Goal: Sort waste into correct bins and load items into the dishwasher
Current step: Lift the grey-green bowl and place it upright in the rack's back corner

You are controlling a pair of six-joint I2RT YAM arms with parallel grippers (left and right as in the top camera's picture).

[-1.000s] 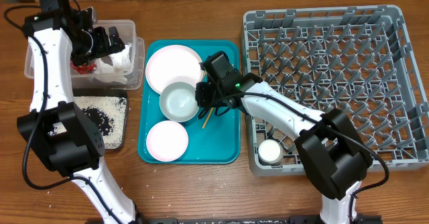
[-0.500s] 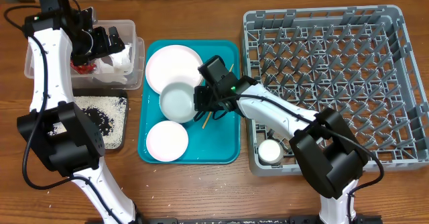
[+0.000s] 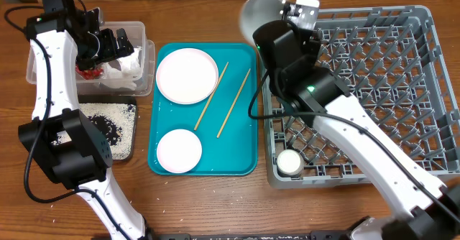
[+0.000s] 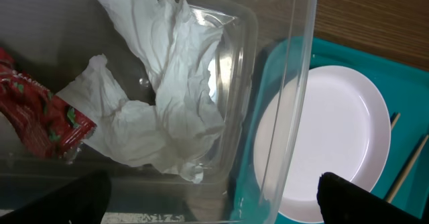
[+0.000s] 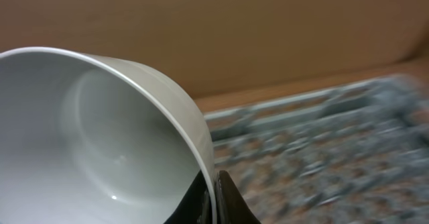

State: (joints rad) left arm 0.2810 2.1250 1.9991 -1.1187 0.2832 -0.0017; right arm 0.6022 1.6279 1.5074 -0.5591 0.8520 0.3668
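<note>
The right gripper [image 5: 213, 198] is clamped on the rim of a pale bowl [image 5: 100, 143]. The wall is pinched between its two fingers, and the bowl is tipped on its side with its hollow facing the wrist camera. In the overhead view this gripper [image 3: 286, 16] is raised, and the bowl [image 3: 260, 14] juts out from it beyond the far corner of the grey dish rack [image 3: 374, 75]. The rack's pegs spread out beneath and behind the gripper. Farther along the arm's side of the rack, a small white cup [image 3: 290, 162] sits in a corner cell.

The left gripper [image 4: 213, 192] hangs with its fingers spread wide and nothing between them, just above the clear tub [image 4: 298, 83]. Directly under it inside the tub lies crumpled white tissue [image 4: 161, 110]. A crumpled red wrapper [image 4: 40, 120] touches the tissue on one side.

Past the tub wall, on the gripper's other side, the teal tray [image 3: 244, 161] carries a white plate [image 3: 187, 75], two chopsticks [image 3: 210, 96] lying loose and apart, and a pale pink plate [image 3: 179, 150]. Just beside the tub, toward the arm's base, the black tray [image 3: 108, 128] holds scattered white rice grains [image 3: 123, 114].
</note>
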